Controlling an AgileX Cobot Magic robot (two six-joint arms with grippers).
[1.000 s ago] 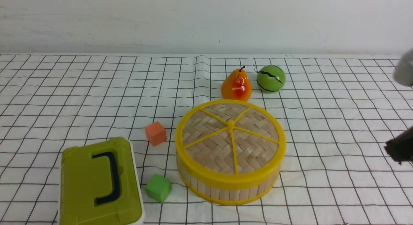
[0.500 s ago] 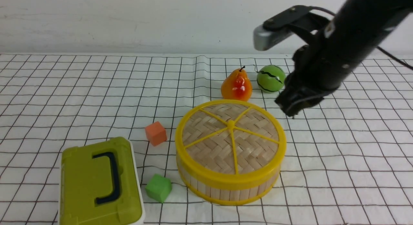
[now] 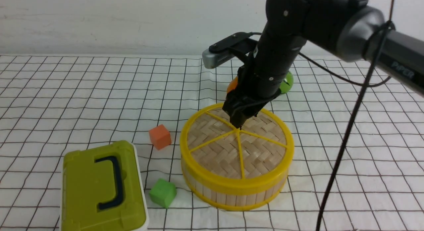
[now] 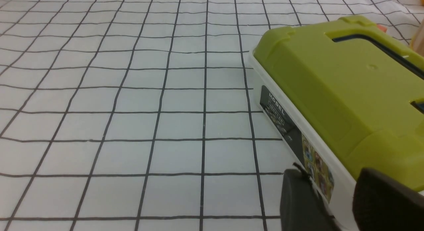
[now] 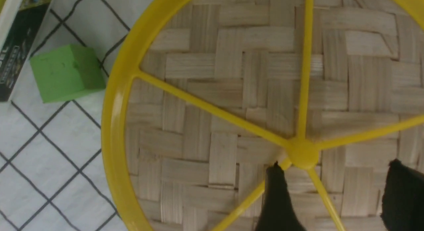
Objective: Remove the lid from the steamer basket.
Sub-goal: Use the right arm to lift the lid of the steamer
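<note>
— At the near left, what stands there?
— An olive-green box (image 3: 102,188) with a dark handle, flat on the gridded cloth (image 3: 66,92). The left wrist view shows the left gripper (image 4: 329,184) just beside the box's white side wall, its fingers apart and clasping nothing.
— And moving right?
— An orange cube (image 3: 159,136) lies farther back and a green cube (image 3: 162,192) nearer. Both are just left of the steamer basket (image 3: 232,195), apart from its wall.
— Where is the lid?
— The lid (image 3: 215,151) sits squarely on the basket, near the middle of the table.
— The right arm?
— It reaches in from the far right and points down over the lid. The right gripper (image 3: 239,124) is spread wide above the yellow hub (image 5: 303,155), which lies between the fingers, closer to one of them. It holds nothing. Whether the tips touch the weave I cannot tell.
— Anything in the way?
— Behind the basket, a pear (image 3: 233,85) and a green striped ball (image 3: 287,82) are mostly hidden by the arm. A black cable (image 3: 344,141) hangs down across the right side.
</note>
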